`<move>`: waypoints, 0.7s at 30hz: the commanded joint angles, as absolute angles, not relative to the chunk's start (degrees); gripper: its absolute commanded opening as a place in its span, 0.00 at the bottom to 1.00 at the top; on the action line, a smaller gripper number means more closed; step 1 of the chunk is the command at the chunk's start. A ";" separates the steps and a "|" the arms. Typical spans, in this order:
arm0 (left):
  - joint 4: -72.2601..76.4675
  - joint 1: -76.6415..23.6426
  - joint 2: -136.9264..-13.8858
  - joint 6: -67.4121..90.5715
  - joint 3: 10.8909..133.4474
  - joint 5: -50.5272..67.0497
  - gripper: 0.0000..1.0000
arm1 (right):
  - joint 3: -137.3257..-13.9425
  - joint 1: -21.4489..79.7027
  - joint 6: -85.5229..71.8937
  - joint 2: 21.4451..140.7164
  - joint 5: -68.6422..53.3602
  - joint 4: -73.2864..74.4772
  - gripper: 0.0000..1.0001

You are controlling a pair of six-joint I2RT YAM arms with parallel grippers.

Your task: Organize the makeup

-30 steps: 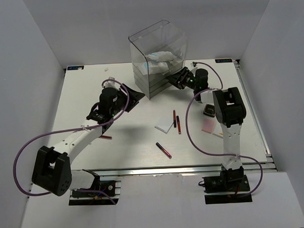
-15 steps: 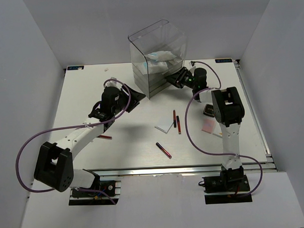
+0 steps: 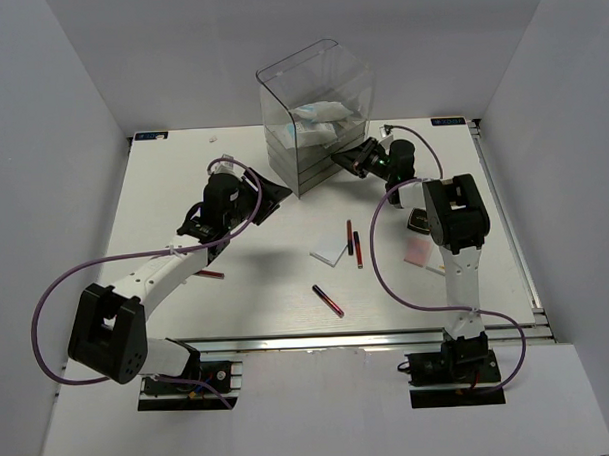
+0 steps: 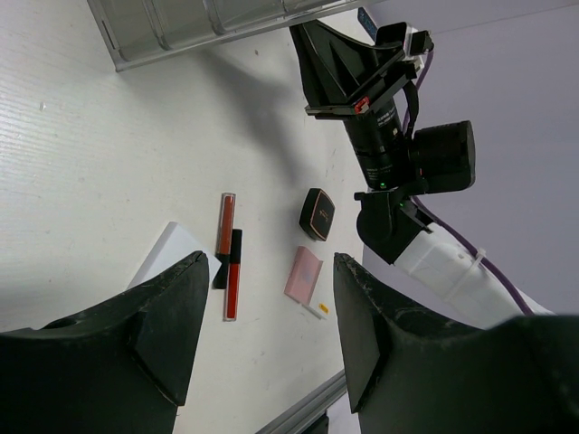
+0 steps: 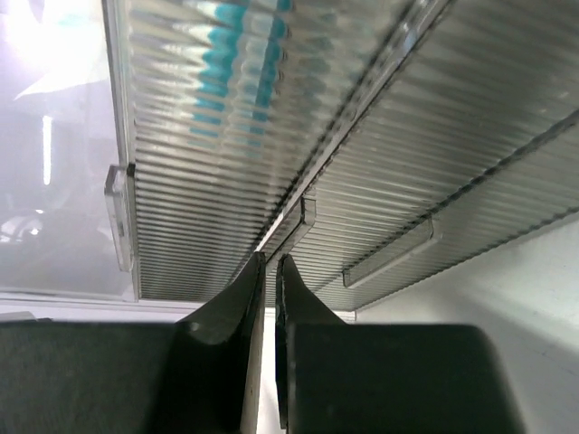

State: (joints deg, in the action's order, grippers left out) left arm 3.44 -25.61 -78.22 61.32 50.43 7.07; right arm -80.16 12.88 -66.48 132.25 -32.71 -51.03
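My left gripper [image 4: 270, 262] is wide open, with nothing between the fingers. My right gripper [image 5: 270, 264] is closed to a slit at the drawer box [image 3: 309, 83] front; can't tell if it pinches anything. Two pencil sticks [image 3: 349, 236] lie side by side, long axis near-far, just right of the white pad [image 3: 329, 253]. A third stick [image 3: 327, 300] lies diagonal, nearer my bases. The pink palette [image 3: 417, 248] and black compact [image 3: 418, 221] are partly hidden by my right arm. The packets [image 3: 321, 122] are inside the box, print unreadable.

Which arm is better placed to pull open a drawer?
Probably the right. The right gripper sits at the drawer box front, jaws nearly shut by a handle; the left gripper hangs open off to the side.
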 commanded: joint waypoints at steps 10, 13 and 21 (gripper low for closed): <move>4.66 -25.31 -74.01 61.26 49.31 6.50 0.67 | -72.52 11.87 -64.51 126.57 -31.90 -55.46 0.00; 4.83 -25.31 -73.30 61.35 48.69 6.24 0.67 | -70.15 11.08 -63.90 124.55 -32.25 -56.16 0.00; 6.42 -25.40 -73.04 61.70 47.02 6.68 0.67 | -59.77 9.05 -62.58 117.78 -33.75 -57.04 0.00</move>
State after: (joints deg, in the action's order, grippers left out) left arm 4.89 -25.61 -75.26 61.67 47.83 6.66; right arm -62.57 10.04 -66.28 121.62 -33.15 -55.11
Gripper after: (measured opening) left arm 0.668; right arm 0.076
